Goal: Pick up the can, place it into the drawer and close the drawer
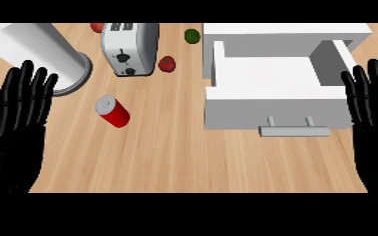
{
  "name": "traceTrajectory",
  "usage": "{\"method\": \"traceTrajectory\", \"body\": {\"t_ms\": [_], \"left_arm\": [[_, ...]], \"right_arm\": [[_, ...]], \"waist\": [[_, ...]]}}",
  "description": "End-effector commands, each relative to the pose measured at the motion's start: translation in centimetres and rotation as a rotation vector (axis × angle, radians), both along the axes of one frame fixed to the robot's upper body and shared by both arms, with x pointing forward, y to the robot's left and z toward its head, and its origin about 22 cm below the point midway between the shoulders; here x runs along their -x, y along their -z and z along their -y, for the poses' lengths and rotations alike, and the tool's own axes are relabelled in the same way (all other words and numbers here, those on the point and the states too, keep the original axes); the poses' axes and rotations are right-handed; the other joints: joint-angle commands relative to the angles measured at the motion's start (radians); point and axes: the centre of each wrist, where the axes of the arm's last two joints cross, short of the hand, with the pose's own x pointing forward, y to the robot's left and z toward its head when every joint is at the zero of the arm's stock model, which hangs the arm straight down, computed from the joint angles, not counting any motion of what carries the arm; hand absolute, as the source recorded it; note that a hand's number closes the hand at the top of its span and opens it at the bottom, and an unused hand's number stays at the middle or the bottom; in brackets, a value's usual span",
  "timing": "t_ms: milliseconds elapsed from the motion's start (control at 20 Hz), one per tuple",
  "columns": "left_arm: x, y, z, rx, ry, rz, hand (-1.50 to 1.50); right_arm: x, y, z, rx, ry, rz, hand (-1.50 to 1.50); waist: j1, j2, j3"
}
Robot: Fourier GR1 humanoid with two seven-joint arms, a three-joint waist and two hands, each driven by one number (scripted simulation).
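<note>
Red-bodied with a grey top, the can [112, 111] is seen on the wooden surface [184, 160], left of centre, below the toaster [129, 47] and well apart from the drawer [266, 77]. Whether it stands upright or lies on its side cannot be told with certainty from this angle. The drawer is pulled open at the right, its white inside bare and its handle [294, 130] facing the near edge.

Several risks are judged likely. If the can lies on its side, it could be set rolling by a glancing touch, away from the fingers. It must also be carried across the surface and lifted over the drawer's wall, where it could be knocked. If it is released tilted, the closing could be blocked.

Nothing is held or touched. The left hand [22, 110] is shown at the left edge, spread flat with fingers straight and pointing up; the right hand [362, 97] is shown likewise at the right edge, beside the drawer.
</note>
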Motion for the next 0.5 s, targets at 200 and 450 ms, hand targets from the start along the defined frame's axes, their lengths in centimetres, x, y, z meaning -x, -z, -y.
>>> {"method": "traceTrajectory", "body": {"t_ms": [200, 450], "left_arm": [[-0.6, 0.3, 0.5, 0.013, -0.527, 0.039, -1.5], [-0.1, 3.0, -1.0, 0.257, -0.844, -0.247, -1.5]], "right_arm": [[-0.1, -0.2, 0.2, -0.037, 0.001, -0.008, -1.5], [0.6, 1.8, 0.8, -0.092, 0.121, -0.288, -1.5]], "waist": [[-0.003, 0.032, -0.013], [-0.008, 0.034, -0.015]]}}
